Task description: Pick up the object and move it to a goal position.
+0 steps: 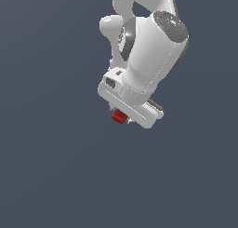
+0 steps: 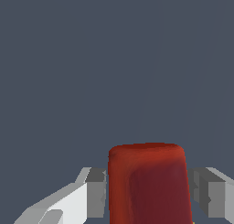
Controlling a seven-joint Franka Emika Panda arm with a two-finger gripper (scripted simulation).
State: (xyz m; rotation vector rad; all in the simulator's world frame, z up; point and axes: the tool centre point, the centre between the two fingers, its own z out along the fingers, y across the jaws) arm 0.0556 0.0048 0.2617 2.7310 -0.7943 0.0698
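Red object [image 2: 148, 184], small and block-like from what could be seen, was held between the two fingers [image 2: 96, 191] of the pincer [image 2: 148, 193]. In the wrist view, the grey pads were pressed against both of its sides, so the pincer was closed on it, only as wide as the object itself. A rounded upper edge and a darker red front face were shown in this view; its full shape could not be told, because the lower part was cut off by the frame.

In the exterior view, only a small red piece of the object [image 1: 119, 116] was seen under the white pincer [image 1: 132, 113], at the side toward the exterior view's left. The rest was hidden by the white arm [image 1: 148, 50], which came down from the top of the picture. A plain dark grey-blue background was seen around the arm and the object in both views.
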